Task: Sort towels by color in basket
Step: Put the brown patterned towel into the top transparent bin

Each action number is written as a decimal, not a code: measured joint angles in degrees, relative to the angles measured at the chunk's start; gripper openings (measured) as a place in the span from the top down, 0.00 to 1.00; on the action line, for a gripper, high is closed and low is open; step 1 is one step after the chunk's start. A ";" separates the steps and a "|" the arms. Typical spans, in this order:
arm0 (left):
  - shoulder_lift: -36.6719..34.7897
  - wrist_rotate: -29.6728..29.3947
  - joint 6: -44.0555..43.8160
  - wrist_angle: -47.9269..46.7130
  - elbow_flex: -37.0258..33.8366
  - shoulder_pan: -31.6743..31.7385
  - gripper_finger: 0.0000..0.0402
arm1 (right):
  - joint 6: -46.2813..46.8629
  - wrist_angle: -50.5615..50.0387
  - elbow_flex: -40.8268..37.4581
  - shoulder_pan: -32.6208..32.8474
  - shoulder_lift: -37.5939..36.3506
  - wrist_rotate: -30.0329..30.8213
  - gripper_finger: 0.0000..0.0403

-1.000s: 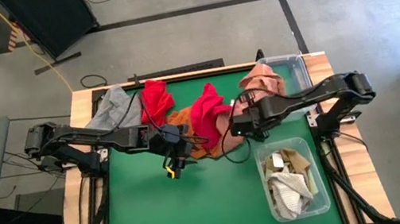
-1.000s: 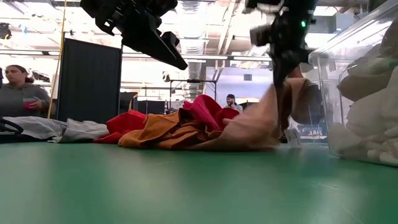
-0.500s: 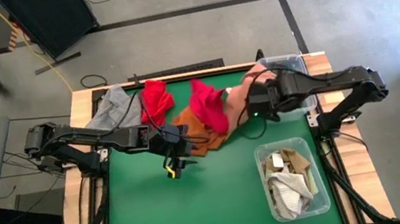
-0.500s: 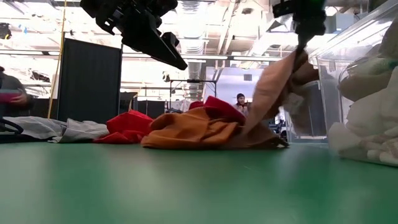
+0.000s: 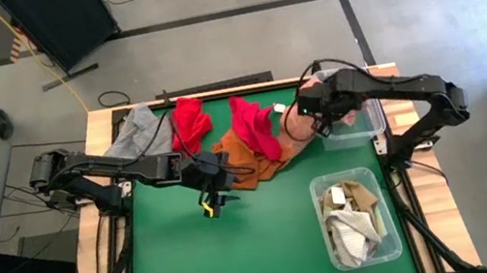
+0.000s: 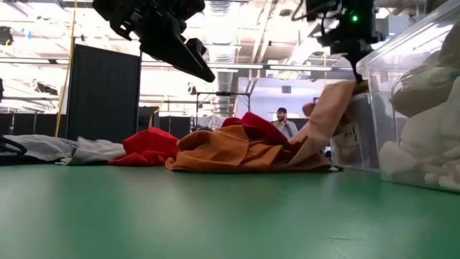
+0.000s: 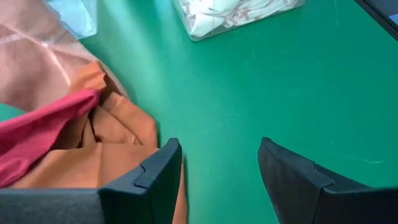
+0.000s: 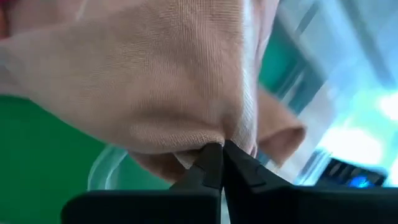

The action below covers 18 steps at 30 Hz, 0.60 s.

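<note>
The right end effector [image 8: 221,163] is clamped on a pink towel [image 8: 143,81] over the clear bin's [image 5: 372,111] edge. The left end effector [image 7: 217,171], fingers apart, hovers beside the orange towel [image 7: 118,134] on the bench [image 5: 243,254].

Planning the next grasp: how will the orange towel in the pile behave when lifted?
Probably floppy: the orange towel lies in soft folds. It may drag the red towel draped over it. The pink towel, pinched in the right gripper, hangs limp, so expect similar sag.
</note>
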 joint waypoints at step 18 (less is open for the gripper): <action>0.00 0.00 0.08 -1.26 0.00 0.00 0.49 | -0.24 -0.09 -6.45 -2.51 -2.88 -4.70 0.77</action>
